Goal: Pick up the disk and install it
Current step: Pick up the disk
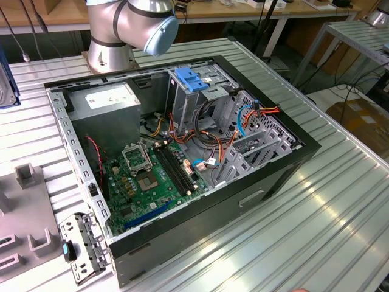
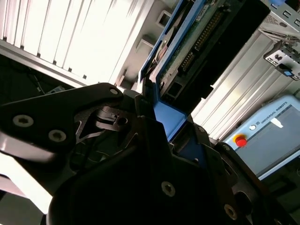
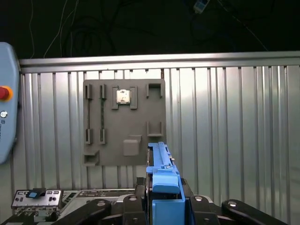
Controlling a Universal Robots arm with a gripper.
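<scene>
The black end effector point(image 3: 164, 199) is clamped on the blue-framed grey metal disk point(image 3: 161, 161), held above the ribbed aluminium worktop point(image 3: 234, 122) near a grey fixture plate point(image 3: 124, 126). Pickup looks done; installation in the open black computer case point(image 1: 285, 164) remains.

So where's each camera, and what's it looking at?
Exterior view: off the arm, looking down into the open computer case; the arm's base shows.
First wrist view: on the wrist, facing the grey holder board; jaws closed on the disk.
Second wrist view: on the wrist, close along the disk; jaws show.
Both wrist views share disk and pendant.
</scene>
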